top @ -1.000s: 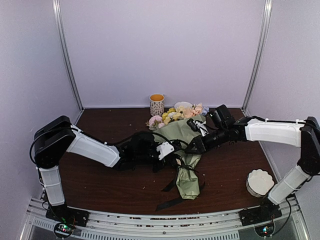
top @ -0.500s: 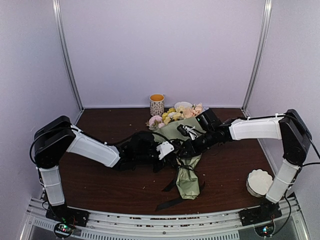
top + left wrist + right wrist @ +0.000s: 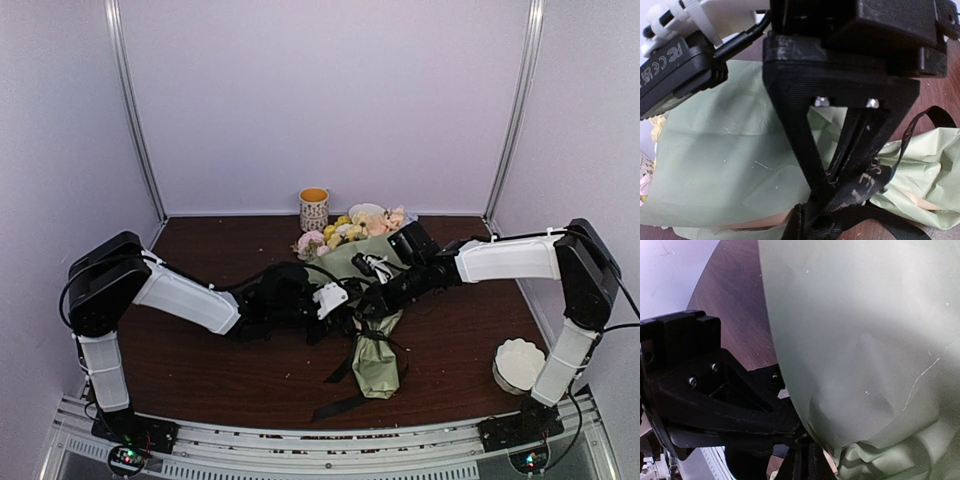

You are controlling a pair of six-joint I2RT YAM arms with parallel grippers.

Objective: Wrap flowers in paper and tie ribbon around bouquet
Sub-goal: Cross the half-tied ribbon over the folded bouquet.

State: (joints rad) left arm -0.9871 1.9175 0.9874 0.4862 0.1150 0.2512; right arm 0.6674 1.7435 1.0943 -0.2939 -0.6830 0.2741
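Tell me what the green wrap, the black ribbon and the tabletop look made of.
The wrap: thin matte paper, going by its sharp creases and crumpled folds. The ribbon: probably woven fabric, floppy with printed lettering. The tabletop: dark wood or wood-look laminate, smooth.

In the middle of the top view, the left gripper (image 3: 345,310) and the right gripper (image 3: 373,303) are blending with the ribbon (image 3: 338,405) into one black clump too small to sort out. There, too, the paper (image 3: 375,365) is hiding the stems of the flowers (image 3: 348,228). In the left wrist view the ribbon's pale lettering is blurring past reading at lower centre, and the strip is running off the bottom edge. In the right wrist view the paper is overflowing the top and right edges, while the right gripper's fingertips are lying in shadow at the bottom edge, giving no sign whether they are pinching anything.
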